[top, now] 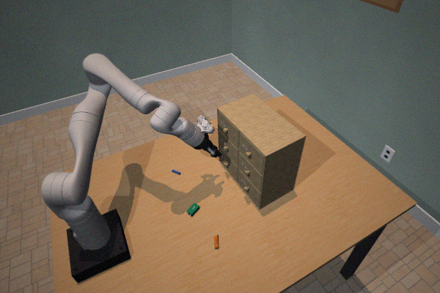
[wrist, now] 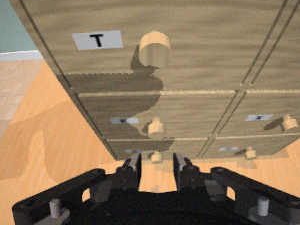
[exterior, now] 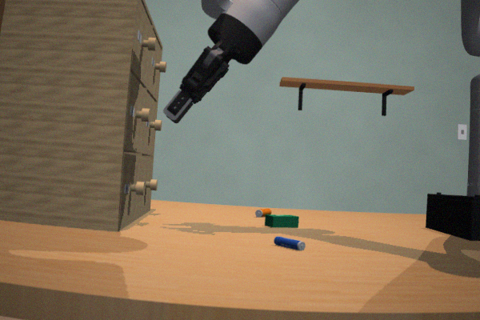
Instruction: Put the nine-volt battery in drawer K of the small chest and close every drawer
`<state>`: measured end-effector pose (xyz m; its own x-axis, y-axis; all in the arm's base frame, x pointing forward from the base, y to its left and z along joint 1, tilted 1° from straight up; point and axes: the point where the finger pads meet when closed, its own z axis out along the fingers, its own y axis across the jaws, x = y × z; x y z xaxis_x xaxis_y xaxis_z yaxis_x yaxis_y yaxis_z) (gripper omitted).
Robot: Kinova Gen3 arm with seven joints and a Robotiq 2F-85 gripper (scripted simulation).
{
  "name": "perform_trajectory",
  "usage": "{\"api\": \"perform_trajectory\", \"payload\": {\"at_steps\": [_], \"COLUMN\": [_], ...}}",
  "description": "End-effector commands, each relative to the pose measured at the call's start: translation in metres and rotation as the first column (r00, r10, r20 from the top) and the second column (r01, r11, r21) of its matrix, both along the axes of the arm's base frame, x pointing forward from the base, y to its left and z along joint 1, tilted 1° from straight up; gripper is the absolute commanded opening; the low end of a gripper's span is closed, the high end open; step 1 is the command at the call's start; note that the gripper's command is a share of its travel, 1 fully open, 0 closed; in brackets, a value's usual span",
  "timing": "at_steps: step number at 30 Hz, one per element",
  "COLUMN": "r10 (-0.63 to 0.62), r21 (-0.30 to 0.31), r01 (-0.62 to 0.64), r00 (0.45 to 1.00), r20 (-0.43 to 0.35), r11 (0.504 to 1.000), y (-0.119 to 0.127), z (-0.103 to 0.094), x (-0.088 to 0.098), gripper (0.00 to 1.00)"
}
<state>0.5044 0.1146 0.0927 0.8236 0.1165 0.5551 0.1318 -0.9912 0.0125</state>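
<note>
Bringing the claw (top: 218,154) (exterior: 175,110) (wrist: 157,163) to a drawer knob looks like the step in hand. Its fingers stand partly apart with nothing between them, near the left column of the chest (top: 281,165) (exterior: 68,104) (wrist: 200,20). All the drawers look shut; the top one here is marked T, and the lower labels are too blurred for me to say which is K.

I take the green block (top: 193,209) (exterior: 282,221) for the nine-volt battery. It lies flat on the desk (top: 330,205) (exterior: 224,276) (wrist: 37,102), between the blue battery (top: 176,171) (exterior: 289,243) and the orange one (top: 216,241) (exterior: 263,212). I expect it to be stiff, fairly heavy for its size, not fragile, but a bit slick on its sides. I'd come straight down and grip its two long sides at the middle, clear of the terminals. A hold near one end could let it swivel. The drawer should come first, drawn out less than half its length.
</note>
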Motion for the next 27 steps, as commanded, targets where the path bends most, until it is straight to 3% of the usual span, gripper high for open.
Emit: {"api": "perform_trajectory", "payload": {"at_steps": [1,27], "r10": [0.000,0.000], "r21": [0.001,0.001], "r01": [0.000,0.000], "r00": [1.000,1.000], "r20": [0.002,0.002], "r11": [1.000,1.000], "y": [0.000,0.004], "z": [0.001,0.000], "x": [0.001,0.033], "gripper": [0.33,0.33]}}
